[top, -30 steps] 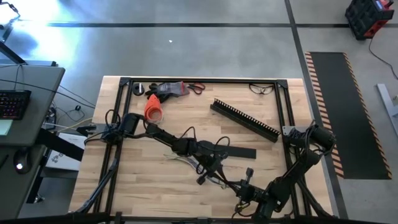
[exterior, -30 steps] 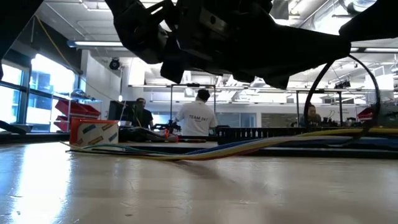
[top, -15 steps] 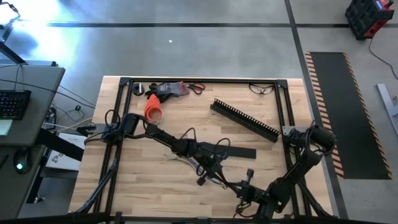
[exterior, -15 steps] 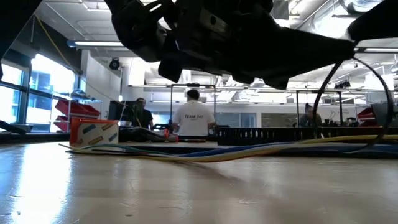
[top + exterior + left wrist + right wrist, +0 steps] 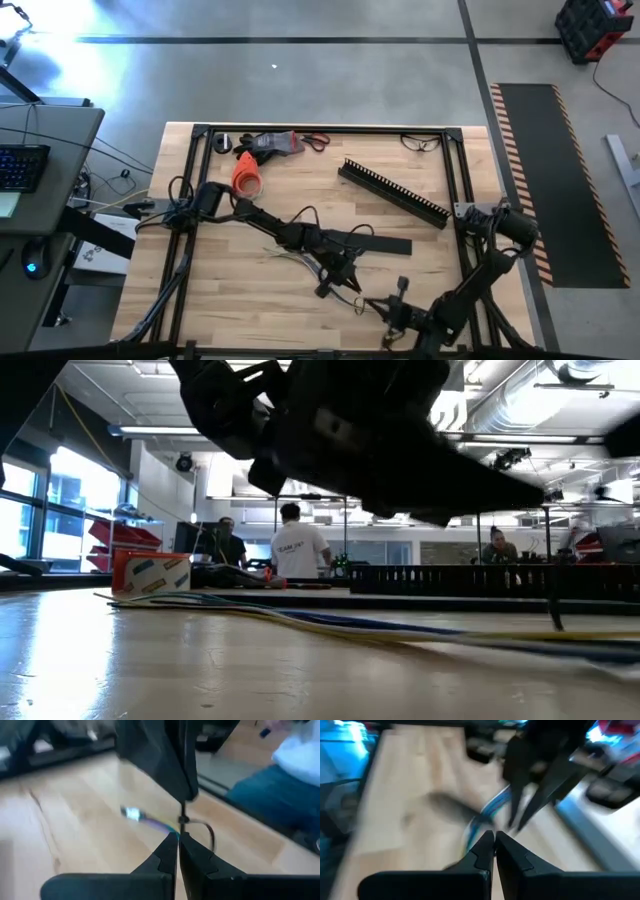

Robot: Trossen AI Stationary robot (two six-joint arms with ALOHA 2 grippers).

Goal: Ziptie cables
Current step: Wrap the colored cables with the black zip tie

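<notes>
The left gripper (image 5: 178, 836) sits low over the middle of the pale wooden table (image 5: 250, 300), its two dark fingers pressed together on a thin dark zip tie above the loose bunch of thin grey, blue and yellowish cables (image 5: 330, 622), which trails flat along the boards. The right gripper (image 5: 494, 838) is down near the table's front edge, just beside the left one, its fingers pinched at the same zip tie.

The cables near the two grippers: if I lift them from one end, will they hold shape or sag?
Probably sag. The cables are thin strands lying flat along the table in a gentle curve, so they look limp. Being separate strands, they may splay apart when lifted. They also look light, so a nudge would likely slide them.
</notes>
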